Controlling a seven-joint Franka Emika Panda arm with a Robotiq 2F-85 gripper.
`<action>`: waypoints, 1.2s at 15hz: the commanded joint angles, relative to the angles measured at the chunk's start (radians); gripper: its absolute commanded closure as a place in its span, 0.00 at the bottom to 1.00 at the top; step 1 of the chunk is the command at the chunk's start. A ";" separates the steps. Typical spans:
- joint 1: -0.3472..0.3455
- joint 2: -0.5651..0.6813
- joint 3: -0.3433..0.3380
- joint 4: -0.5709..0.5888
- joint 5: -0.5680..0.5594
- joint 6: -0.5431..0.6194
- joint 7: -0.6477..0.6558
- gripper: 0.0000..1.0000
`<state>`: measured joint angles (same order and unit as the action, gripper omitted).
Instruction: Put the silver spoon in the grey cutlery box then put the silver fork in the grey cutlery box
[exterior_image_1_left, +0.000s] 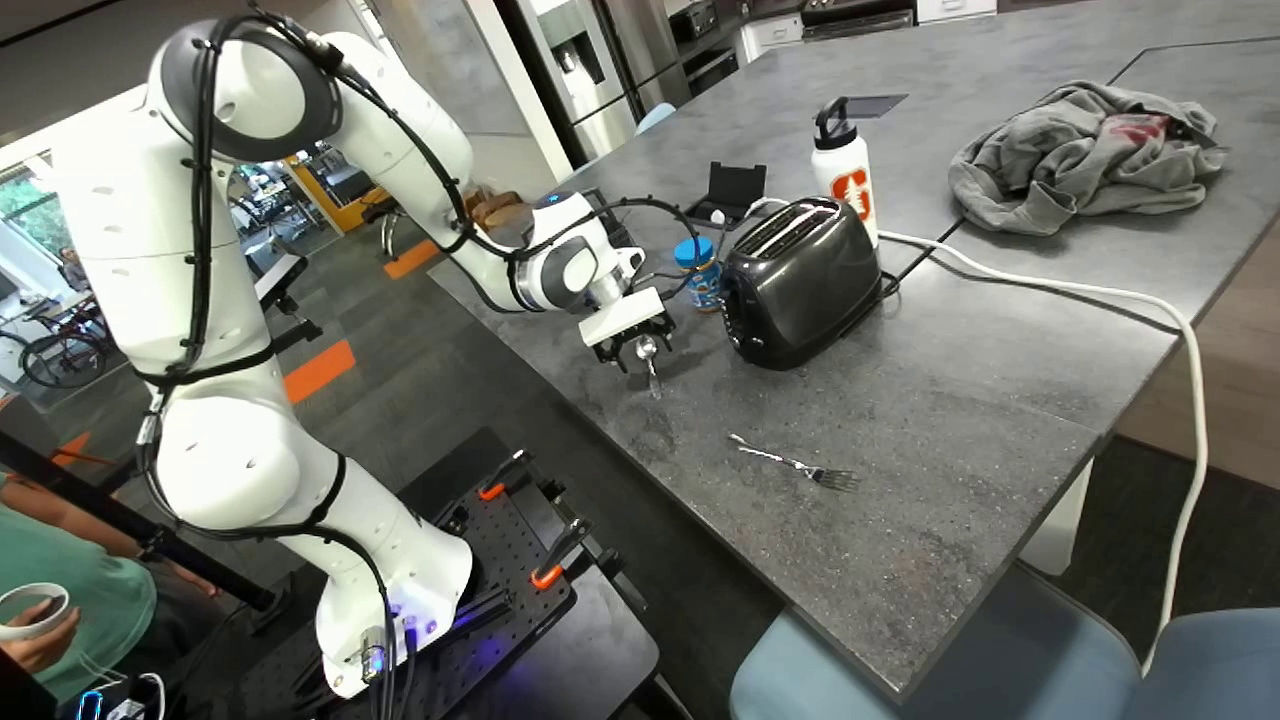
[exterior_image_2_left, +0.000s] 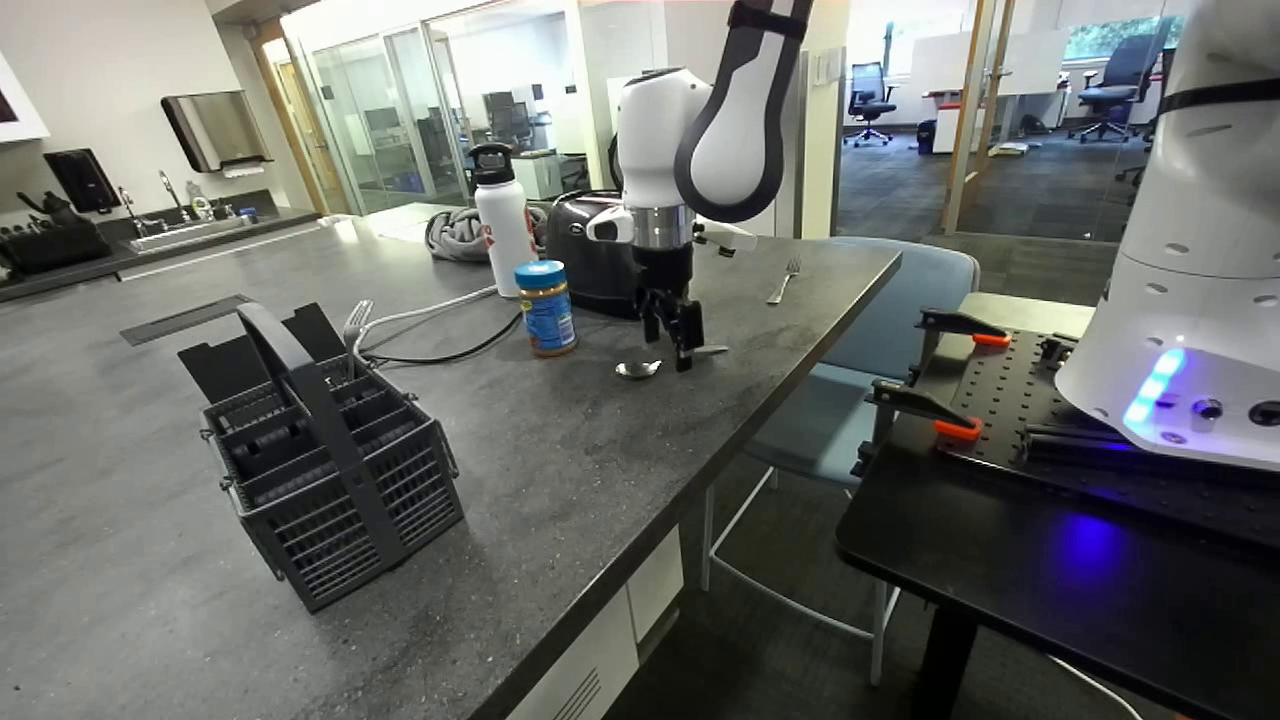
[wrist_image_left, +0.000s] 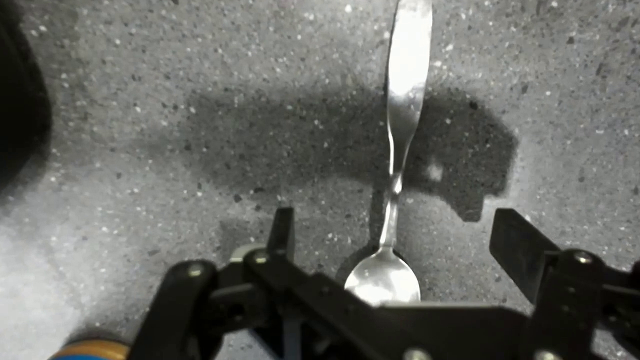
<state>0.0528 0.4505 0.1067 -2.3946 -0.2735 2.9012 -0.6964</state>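
Silver spoon (wrist_image_left: 403, 117) lies flat on the grey countertop (exterior_image_1_left: 930, 540), under my gripper (wrist_image_left: 392, 225). In the wrist view I have the jaws standing wide, one on each side of the spoon's slim neck and both clear of the metal. The bowl lies toward the gripper's body, its edge partly hidden by the black linkage, and the handle runs away to the top of the view. I cannot tell whether the jaw tips touch the countertop. The silver fork (exterior_image_1_left: 828, 477) lies on the same surface, well apart from the spoon, tines pointing away from it. In an exterior view I find the grey cutlery box (exterior_image_2_left: 310, 550) upright, its compartments showing beneath an arched handle; another fork (exterior_image_2_left: 357, 318) sticks up at its far corner, tines highest. A blue-lidded jar (exterior_image_2_left: 547, 315) stands between box and gripper there, near the spoon. In both exterior views I see a dark toaster (exterior_image_1_left: 815, 285) near the jar, with a white water bottle (exterior_image_1_left: 848, 170) just beside it. A crumpled grey garment (exterior_image_1_left: 1080, 165) lies farther off.
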 joint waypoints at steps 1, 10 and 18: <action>0.014 0.018 -0.014 0.039 -0.035 -0.043 0.046 0.26; 0.009 0.021 -0.001 0.054 -0.029 -0.062 0.039 0.94; 0.003 -0.136 0.088 -0.049 -0.006 -0.056 0.019 0.98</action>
<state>0.0599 0.4350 0.1559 -2.3734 -0.2756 2.8721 -0.6963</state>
